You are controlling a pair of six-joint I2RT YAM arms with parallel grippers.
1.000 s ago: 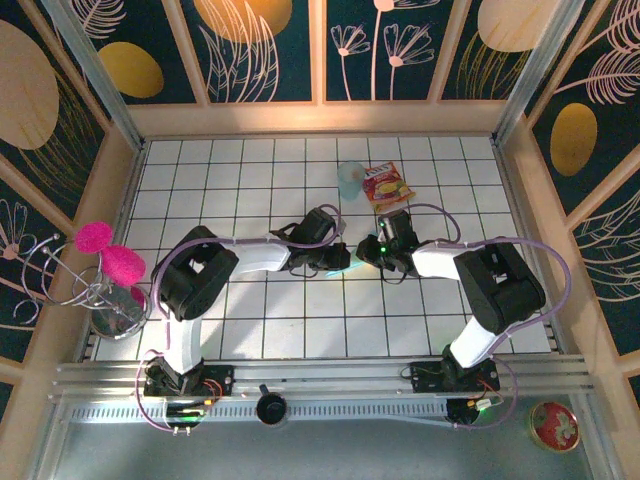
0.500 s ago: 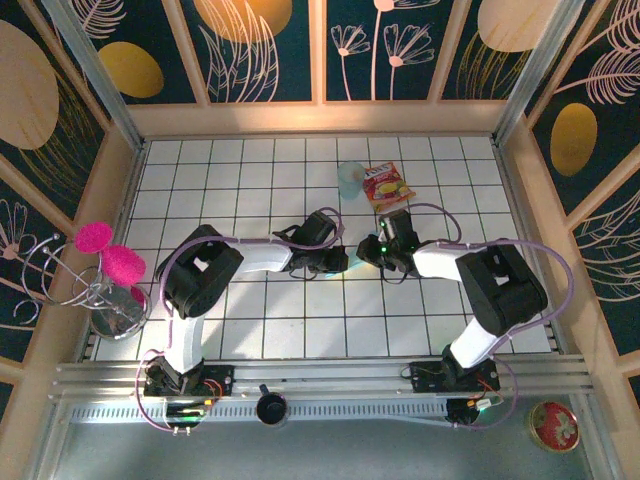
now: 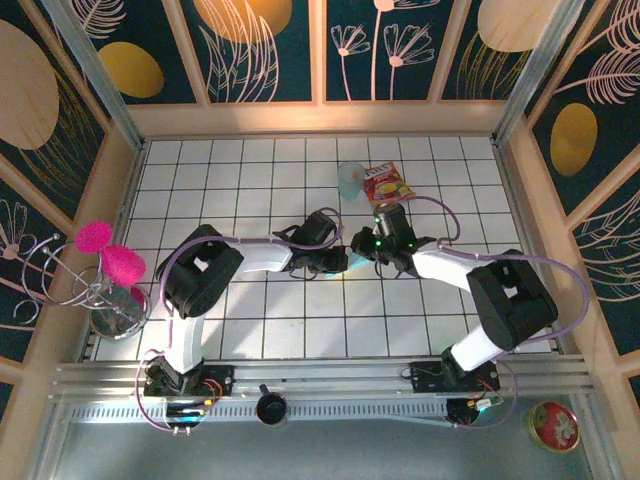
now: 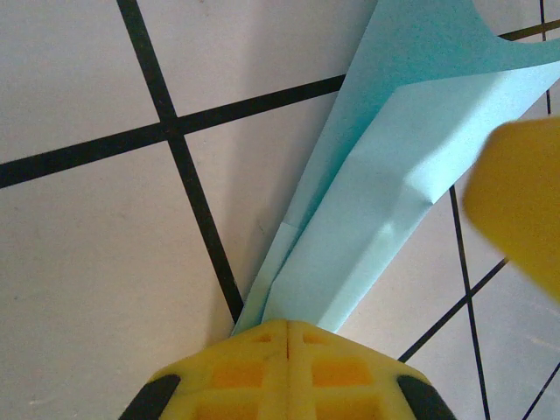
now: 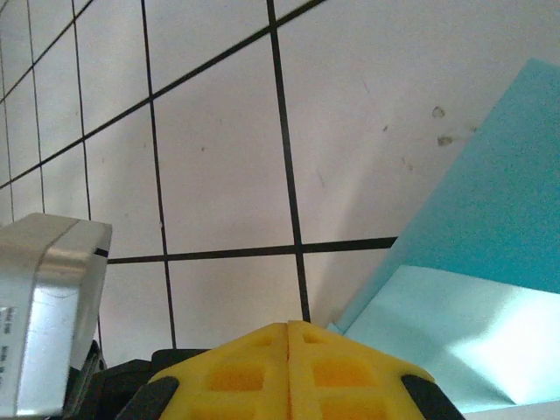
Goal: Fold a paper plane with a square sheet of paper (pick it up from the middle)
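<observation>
The light teal sheet of paper (image 4: 385, 219), folded into a long narrow wedge, lies on the white tiles. Its near tip runs into my left gripper (image 4: 287, 324), which is shut on it. In the top view the left gripper (image 3: 338, 262) and right gripper (image 3: 362, 246) meet at mid-table and hide most of the paper. My right gripper (image 5: 289, 325) is shut. The paper (image 5: 481, 262) lies just right of its tip, and I cannot tell whether it is pinched. One yellow finger of the right gripper (image 4: 516, 201) hangs over the paper's far edge.
A pale blue cup (image 3: 350, 180) and a red-and-yellow snack packet (image 3: 387, 186) sit just behind the grippers. A wire stand with pink pompoms (image 3: 108, 268) stands inside the left wall. The left arm's silver body (image 5: 48, 306) is close beside the right gripper.
The right gripper has closed its jaws and shifted slightly back and left toward the left gripper. The left gripper stays shut in the same place.
</observation>
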